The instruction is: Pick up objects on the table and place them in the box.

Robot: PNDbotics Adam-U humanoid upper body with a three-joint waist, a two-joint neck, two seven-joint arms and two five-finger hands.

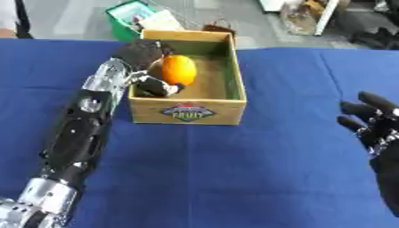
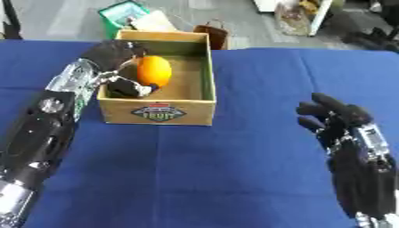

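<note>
A wooden box [image 1: 189, 110] with a fruit label on its front stands on the blue table at the upper middle. My left hand [image 1: 141, 54] reaches over the box's left wall, fingers and thumb curled round an orange fruit [image 1: 178, 69] held inside the box. Whether the fruit rests on the box floor cannot be told. My right hand [image 2: 336, 116] hovers over the table at the right, fingers straight and pointing forward and to the left, holding nothing.
The blue tablecloth [image 1: 257, 169] covers the whole table. Beyond the far edge stand a green bin [image 1: 124, 21] with papers and a small brown bag [image 2: 212, 34] on the floor. Clutter shows at the upper right.
</note>
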